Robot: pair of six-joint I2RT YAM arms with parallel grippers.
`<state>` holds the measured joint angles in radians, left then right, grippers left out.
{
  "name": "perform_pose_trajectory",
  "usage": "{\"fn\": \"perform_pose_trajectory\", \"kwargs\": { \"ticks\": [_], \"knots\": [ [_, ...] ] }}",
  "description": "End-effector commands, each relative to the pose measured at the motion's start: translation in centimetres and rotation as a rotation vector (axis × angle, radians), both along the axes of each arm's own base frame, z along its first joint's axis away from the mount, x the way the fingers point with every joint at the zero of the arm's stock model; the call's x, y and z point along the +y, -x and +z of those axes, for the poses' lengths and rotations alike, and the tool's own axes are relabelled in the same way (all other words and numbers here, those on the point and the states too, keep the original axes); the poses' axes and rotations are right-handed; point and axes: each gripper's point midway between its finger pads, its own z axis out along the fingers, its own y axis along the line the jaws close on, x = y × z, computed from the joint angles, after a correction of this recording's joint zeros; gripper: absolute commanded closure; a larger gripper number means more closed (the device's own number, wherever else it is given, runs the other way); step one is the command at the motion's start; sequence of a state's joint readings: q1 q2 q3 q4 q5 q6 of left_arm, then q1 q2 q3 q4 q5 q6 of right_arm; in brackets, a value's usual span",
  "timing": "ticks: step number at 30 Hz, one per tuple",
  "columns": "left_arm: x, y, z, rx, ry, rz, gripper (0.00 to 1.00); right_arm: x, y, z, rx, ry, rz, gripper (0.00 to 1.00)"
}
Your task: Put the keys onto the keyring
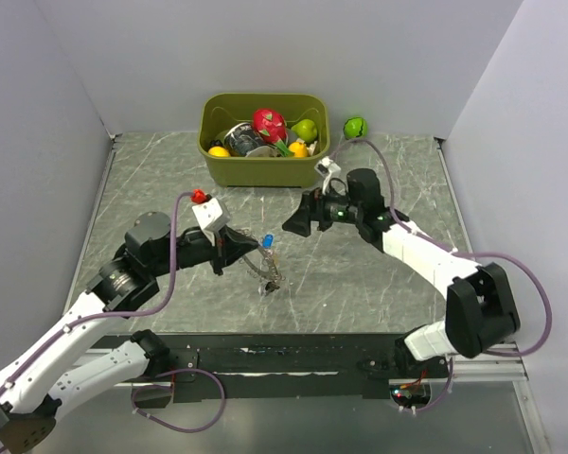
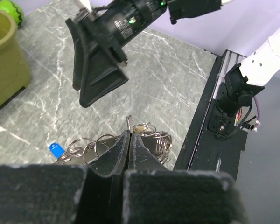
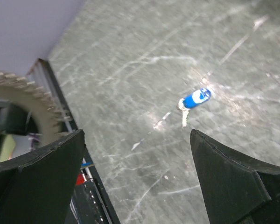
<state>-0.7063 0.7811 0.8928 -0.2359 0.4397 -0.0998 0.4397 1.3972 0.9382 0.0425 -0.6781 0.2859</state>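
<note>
The worktop (image 1: 360,284) has a green bin (image 1: 261,172) at its far edge, and the work sits at its middle. The left gripper (image 2: 130,134) is closed, its tips seemingly pinching a loop of the keyring (image 2: 162,140), a cluster of thin wire rings. The right gripper (image 3: 136,140) is spread wide and empty above the blue key (image 3: 196,97), which lies flat on the worktop just beside the keyring. I cannot make out any other keys. The key is probably light, stiff and slick on the stone, so pinching its plastic head across the flat sides looks safest. The keyring looks springy and may twist in the grip.
</note>
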Motion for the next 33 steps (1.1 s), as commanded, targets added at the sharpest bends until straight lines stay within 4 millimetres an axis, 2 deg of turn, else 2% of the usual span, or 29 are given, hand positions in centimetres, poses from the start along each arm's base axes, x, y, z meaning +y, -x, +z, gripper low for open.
{"fn": "perform_pose_trajectory", "kwargs": {
  "ticks": [1,2,3,4,5,6,7,9,10,12,13,15,16,18,21,23,28,33],
  "knots": [
    [1.3,0.4,2.6,-0.073,0.011,0.036,0.99,0.6,-1.7,-1.3,0.030,0.129,-0.074,0.00],
    [1.6,0.3,2.5,-0.075,0.004,0.054,0.99,0.6,-1.7,-2.1,0.060,0.158,-0.085,0.00],
    [1.8,0.3,1.9,-0.063,-0.012,0.061,0.99,1.2,-1.9,-1.9,0.060,0.165,-0.085,0.00],
    [2.0,0.3,1.8,-0.067,-0.018,0.067,0.99,1.3,-2.4,-3.2,0.089,0.196,-0.102,0.00],
    [2.2,0.2,1.6,-0.063,-0.028,0.074,0.99,1.5,-2.3,-3.7,0.117,0.209,-0.107,0.00],
    [2.4,0.2,1.1,-0.055,-0.046,0.085,0.99,2.1,-2.6,-3.7,0.121,0.211,-0.106,0.00],
    [2.7,0.2,1.0,-0.062,-0.051,0.095,0.99,2.2,-2.9,-5.3,0.151,0.252,-0.128,0.00],
    [3.3,-0.1,0.5,-0.062,-0.064,0.129,0.99,2.6,-3.3,-6.0,0.168,0.314,-0.148,0.00],
    [3.6,0.0,0.6,-0.070,-0.058,0.143,0.99,3.3,-3.1,-7.4,0.185,0.352,-0.137,0.01],
    [4.1,-0.3,0.2,-0.077,-0.064,0.171,0.99,3.8,-3.6,-7.7,0.196,0.370,-0.153,0.03],
    [4.6,-0.5,0.5,-0.093,-0.051,0.204,0.99,4.2,-3.5,-8.6,0.224,0.377,-0.147,0.07],
    [5.0,-0.7,0.4,-0.101,-0.049,0.230,0.99,5.0,-3.7,-8.7,0.240,0.360,-0.138,0.12],
    [5.6,-0.9,0.5,-0.107,-0.047,0.263,0.99,5.4,-3.7,-9.5,0.265,0.361,-0.133,0.16],
    [6.2,-1.0,0.3,-0.110,-0.044,0.297,0.99,5.8,-4.0,-9.7,0.275,0.361,-0.130,0.21],
    [7.3,-1.1,0.5,-0.130,-0.022,0.350,0.99,6.6,-3.9,-11.3,0.318,0.383,-0.116,0.29],
    [8.0,-1.1,0.8,-0.141,-0.009,0.381,0.99,7.0,-3.8,-11.5,0.335,0.388,-0.106,0.30],
    [8.2,-1.1,0.7,-0.145,-0.009,0.391,0.99,7.4,-3.6,-13.3,0.380,0.422,-0.099,0.39],
    [7.4,-1.3,-0.4,-0.122,-0.056,0.353,0.99,7.7,-3.4,-14.6,0.413,0.436,-0.092,0.41]
  ]
}}
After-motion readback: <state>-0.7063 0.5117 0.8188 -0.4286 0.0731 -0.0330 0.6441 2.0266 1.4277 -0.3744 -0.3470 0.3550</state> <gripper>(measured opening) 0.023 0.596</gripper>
